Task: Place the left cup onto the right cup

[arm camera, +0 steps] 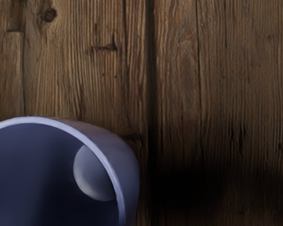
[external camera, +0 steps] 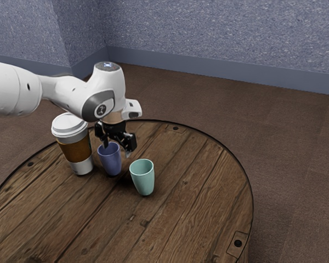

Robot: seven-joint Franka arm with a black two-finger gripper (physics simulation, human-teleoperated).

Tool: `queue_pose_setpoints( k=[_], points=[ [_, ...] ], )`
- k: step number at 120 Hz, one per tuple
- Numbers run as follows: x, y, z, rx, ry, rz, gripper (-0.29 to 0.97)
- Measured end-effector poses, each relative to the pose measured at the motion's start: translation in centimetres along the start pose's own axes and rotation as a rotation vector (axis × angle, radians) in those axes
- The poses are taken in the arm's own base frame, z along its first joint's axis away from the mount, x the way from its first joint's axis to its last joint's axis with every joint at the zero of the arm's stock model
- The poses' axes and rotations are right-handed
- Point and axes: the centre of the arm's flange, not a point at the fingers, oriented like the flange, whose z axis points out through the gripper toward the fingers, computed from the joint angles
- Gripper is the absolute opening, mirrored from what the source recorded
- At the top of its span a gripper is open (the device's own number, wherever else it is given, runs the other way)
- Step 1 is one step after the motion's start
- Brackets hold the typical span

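A purple-blue cup [external camera: 110, 160] stands upright on the round wooden table [external camera: 181, 219], the left one of the two small cups. A teal cup [external camera: 142, 176] stands upright just to its right in the exterior view, apart from it. My black gripper [external camera: 117, 143] hangs right at the purple cup's rim, open, with one finger over the cup's mouth and the other outside its wall on the teal cup's side. Neither finger visibly presses the wall. In the wrist view the purple cup [arm camera: 61, 179] lies just under my hand, and I look down into its hollow.
A tall brown takeaway cup with a white lid [external camera: 74, 145] stands close to the purple cup on the exterior view's left. The table's edge curves round at the right and back. Brown carpet and a blue wall lie behind.
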Motion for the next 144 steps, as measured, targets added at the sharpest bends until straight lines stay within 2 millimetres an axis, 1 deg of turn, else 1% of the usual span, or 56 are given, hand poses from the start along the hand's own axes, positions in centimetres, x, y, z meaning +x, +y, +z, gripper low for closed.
queue_pose_setpoints(
  k=[23, 35, 51, 70, 93, 109, 127, 136, 144],
  points=[
    [0.3, -0.5, 2.1, -0.009, -0.004, -0.021, 0.66],
    [0.4, -0.6, 2.7, -0.013, -0.001, -0.028, 0.60],
    [0.6, -0.4, 3.4, -0.017, 0.008, -0.032, 0.46],
    [0.8, -0.6, 3.7, -0.018, 0.019, -0.038, 0.28],
    [0.9, -0.8, 4.8, -0.020, 0.015, -0.044, 0.08],
    [0.9, -1.0, 4.9, -0.021, 0.021, -0.049, -0.02],
    [1.1, -1.6, 5.0, -0.019, 0.034, -0.058, -0.07],
    [1.2, -1.6, 4.5, -0.017, 0.042, -0.060, -0.08],
    [1.3, -1.4, 3.6, -0.016, 0.053, -0.059, -0.09]
  ],
)
